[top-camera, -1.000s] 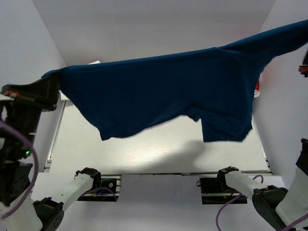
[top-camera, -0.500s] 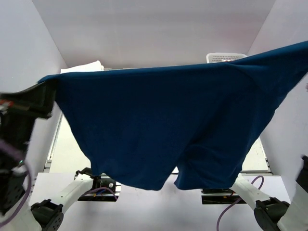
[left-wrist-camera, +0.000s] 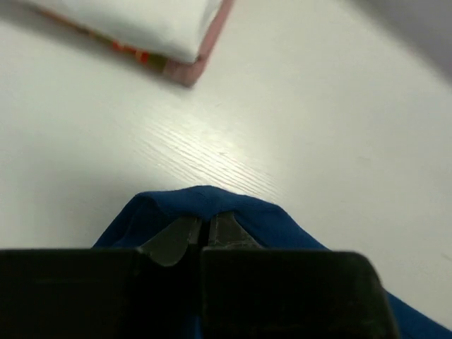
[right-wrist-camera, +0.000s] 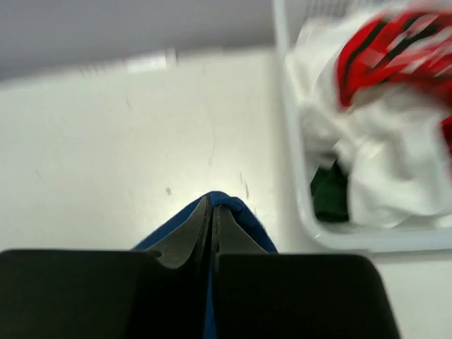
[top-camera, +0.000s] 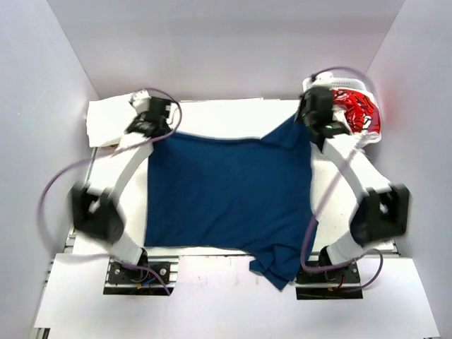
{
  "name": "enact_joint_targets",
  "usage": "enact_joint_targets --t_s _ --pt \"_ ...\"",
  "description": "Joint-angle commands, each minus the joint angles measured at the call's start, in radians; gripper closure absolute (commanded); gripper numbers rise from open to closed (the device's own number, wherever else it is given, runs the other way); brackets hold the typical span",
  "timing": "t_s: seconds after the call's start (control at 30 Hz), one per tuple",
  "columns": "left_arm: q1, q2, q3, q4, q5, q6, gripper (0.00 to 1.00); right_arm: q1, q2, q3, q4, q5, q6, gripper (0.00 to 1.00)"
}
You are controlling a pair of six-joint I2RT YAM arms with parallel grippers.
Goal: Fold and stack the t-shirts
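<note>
The navy blue t-shirt (top-camera: 226, 194) is spread out over the table, its far end still held up in the air and its near end hanging over the front edge. My left gripper (top-camera: 154, 123) is shut on its far left corner (left-wrist-camera: 205, 201), well above the table. My right gripper (top-camera: 316, 113) is shut on its far right corner (right-wrist-camera: 226, 205). A folded white t-shirt (top-camera: 109, 120) lies at the far left and shows in the left wrist view (left-wrist-camera: 141, 25). A red t-shirt with white lettering (top-camera: 357, 109), white ones (right-wrist-camera: 381, 183) and a dark green one (right-wrist-camera: 328, 194) lie in the basket.
The white lattice basket (top-camera: 374, 134) stands at the far right, just right of my right gripper; its rim (right-wrist-camera: 304, 205) is close to the fingers. White walls enclose the table on three sides. Both arm bases sit at the near edge.
Both arms swung the navy t-shirt from high in front of the camera down and away. It is now spread out over the table, with both grippers at the far corners.
</note>
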State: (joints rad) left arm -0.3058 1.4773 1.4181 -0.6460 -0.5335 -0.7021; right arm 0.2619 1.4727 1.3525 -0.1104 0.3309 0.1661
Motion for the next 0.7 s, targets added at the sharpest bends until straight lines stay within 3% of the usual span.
enact_joint_targets --t_s 0.0,0.03,0.07,0.13,0.17,0.2,0.23,0.37,0.47,0.67 --pt "0.079 0.217 0.020 -0.015 -0.054 -0.097 0.87 -0.007 0.134 0.031 0.048 -0.101 0.067 1.00" --pt "0.118 0.288 0.065 -0.053 -0.016 -0.097 0.73 -0.001 0.174 0.054 -0.034 -0.108 0.062 1.00" --pt "0.131 0.355 0.117 -0.090 -0.016 -0.106 0.39 -0.006 0.216 0.151 -0.069 -0.121 0.047 0.90" --pt "0.140 0.504 0.284 -0.159 0.009 -0.106 0.28 0.000 0.370 0.232 -0.224 -0.118 0.047 0.67" --pt "0.149 0.523 0.315 -0.171 0.030 -0.094 0.20 0.000 0.417 0.317 -0.247 -0.115 0.049 0.44" --pt "0.149 0.523 0.330 -0.149 0.042 -0.074 0.06 0.003 0.431 0.330 -0.265 -0.122 0.053 0.18" --pt "0.149 0.503 0.318 -0.123 0.059 -0.044 0.00 0.005 0.431 0.326 -0.258 -0.134 0.050 0.10" --pt "0.149 0.373 0.147 0.058 0.161 0.025 0.00 0.011 0.353 0.196 -0.166 -0.225 0.075 0.10" --pt "0.128 0.308 0.070 0.106 0.191 0.065 0.00 0.019 0.298 0.113 -0.134 -0.288 0.095 0.10" --pt "0.119 0.235 -0.091 0.169 0.354 0.096 0.00 0.036 0.275 0.010 -0.206 -0.271 0.194 0.10"
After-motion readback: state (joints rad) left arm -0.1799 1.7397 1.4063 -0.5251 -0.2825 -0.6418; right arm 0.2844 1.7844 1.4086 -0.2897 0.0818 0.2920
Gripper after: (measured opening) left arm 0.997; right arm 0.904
